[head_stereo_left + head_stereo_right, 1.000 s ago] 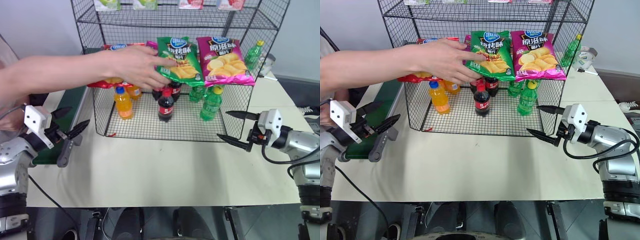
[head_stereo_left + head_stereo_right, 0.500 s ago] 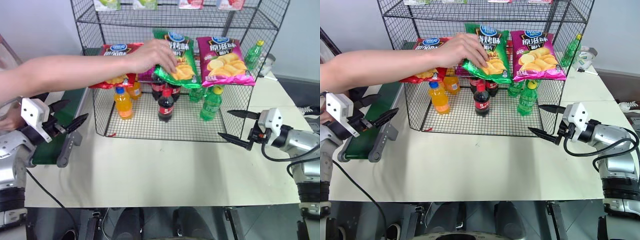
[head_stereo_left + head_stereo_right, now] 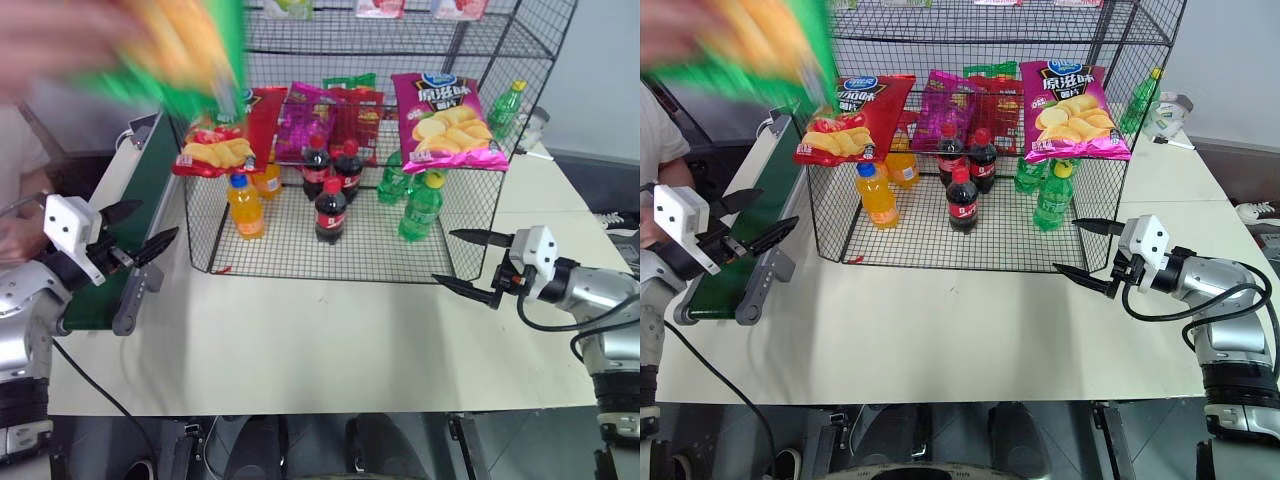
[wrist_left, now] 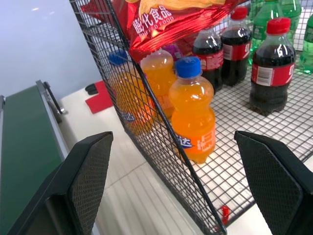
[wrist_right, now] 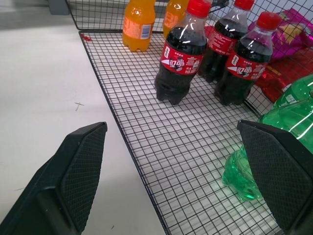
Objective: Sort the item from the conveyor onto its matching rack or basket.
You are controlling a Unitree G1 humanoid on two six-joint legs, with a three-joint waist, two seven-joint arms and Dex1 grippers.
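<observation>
A person's hand [image 3: 60, 28] holds the item, a green crisp bag [image 3: 175, 50], blurred in the air at the upper left above the far part of the conveyor [image 3: 140, 210]. The black wire rack [image 3: 300, 250] stands in the middle of the table. My left gripper [image 3: 150, 225] hangs open and empty by the conveyor's near end, level with the rack's left side. To the right of the rack, my right gripper [image 3: 445, 256] is open and empty too, pointing at its lower tier. Neither gripper touches anything.
On the rack's middle tier lie a red bag [image 3: 225, 130] and a flat magenta bag [image 3: 445, 115]. Below stand orange bottles [image 4: 193, 115], cola bottles [image 5: 178, 66] and green bottles [image 3: 420, 208]. Bare table lies in front of the rack.
The person's hand has pulled the green bag off the rack's middle tier and swung it up and to the left, above the conveyor. Both grippers have stayed where they were.
</observation>
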